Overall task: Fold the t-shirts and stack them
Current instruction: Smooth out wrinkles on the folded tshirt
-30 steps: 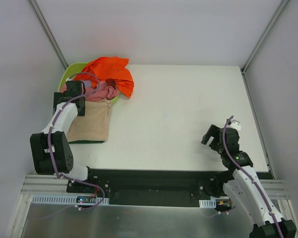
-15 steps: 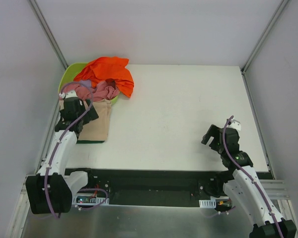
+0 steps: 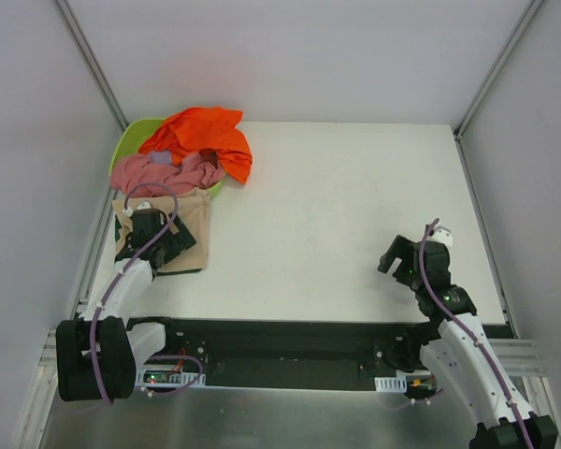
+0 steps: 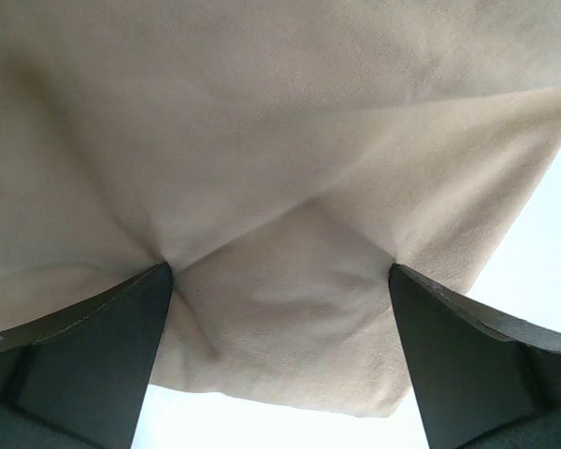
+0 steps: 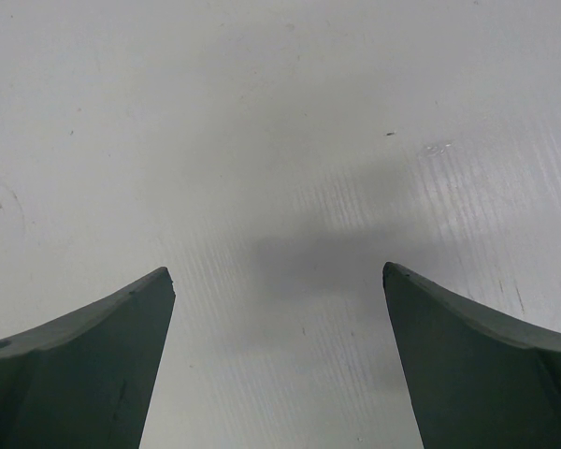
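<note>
Upper left of the overhead view: lime-green tub [image 3: 129,140] in the tabletop's [image 3: 355,187] far-left corner. Orange t-shirt [image 3: 206,136] is bunched over its rim and spills right onto the tabletop. Pink t-shirt [image 3: 164,173] is crumpled just below it, partly on the tub. Neither is folded.

Below those, at the left edge: beige t-shirt [image 3: 194,220] lies flat as a rough rectangle and looks folded or part-folded. Dark green t-shirt [image 3: 185,272] shows only as a thin dark strip under the beige near edge. That ID is my guess.

Left tool [image 3: 159,238] is right over the beige shirt's lower half, jaws wide, nothing between them. In the left wrist view its fingers [image 4: 93,355] sit in both lower corners. Beige cloth fills most of the frame, with creases converging near the left tip. Can't tell whether the tips touch the cloth.

Centre: bare tabletop.

Lower right: right tool [image 3: 404,262] hovers over bare tabletop, well apart from every shirt, jaws wide and empty. Its wrist view shows only white surface and shadow.

My read: the stack is started at the left, with pink and orange not yet done. The step in hand is finishing with beige.

Next move: left tool goes up-frame to pink, pinches a single layer at an edge and drags it to the open centre. Right tool needs to come across and take the opposite corner to spread it.
</note>
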Robot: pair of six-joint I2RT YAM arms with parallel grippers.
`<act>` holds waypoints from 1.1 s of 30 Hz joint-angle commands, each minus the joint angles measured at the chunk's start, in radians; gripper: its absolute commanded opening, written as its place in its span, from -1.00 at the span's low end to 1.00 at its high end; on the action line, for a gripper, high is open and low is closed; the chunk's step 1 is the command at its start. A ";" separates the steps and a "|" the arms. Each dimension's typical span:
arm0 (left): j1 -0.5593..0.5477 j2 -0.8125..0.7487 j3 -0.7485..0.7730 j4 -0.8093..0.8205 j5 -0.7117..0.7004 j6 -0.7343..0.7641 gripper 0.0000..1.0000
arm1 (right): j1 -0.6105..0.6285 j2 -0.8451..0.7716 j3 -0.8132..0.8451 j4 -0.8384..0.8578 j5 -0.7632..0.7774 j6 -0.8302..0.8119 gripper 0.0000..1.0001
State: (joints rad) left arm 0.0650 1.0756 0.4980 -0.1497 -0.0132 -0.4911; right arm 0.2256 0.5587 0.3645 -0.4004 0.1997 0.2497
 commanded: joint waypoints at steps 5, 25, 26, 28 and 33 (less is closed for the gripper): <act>-0.005 -0.140 -0.102 -0.065 0.065 -0.092 0.98 | -0.005 -0.017 -0.001 0.021 -0.016 0.002 0.92; -0.002 -0.240 -0.020 -0.353 -0.292 -0.251 0.98 | -0.006 -0.013 0.005 0.008 -0.003 -0.003 0.92; -0.004 -0.237 -0.001 -0.376 -0.315 -0.260 0.98 | -0.006 -0.010 0.004 0.008 -0.006 -0.001 0.92; -0.004 -0.241 0.016 -0.389 -0.330 -0.262 0.98 | -0.005 -0.008 0.005 0.008 -0.002 -0.001 0.92; -0.002 -0.249 0.086 -0.358 -0.159 -0.187 0.98 | -0.005 0.006 0.007 0.011 -0.002 -0.003 0.92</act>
State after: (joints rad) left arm 0.0650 0.8345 0.5041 -0.4797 -0.2512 -0.7258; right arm 0.2256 0.5533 0.3645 -0.4007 0.1791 0.2497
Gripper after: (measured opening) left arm 0.990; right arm 0.960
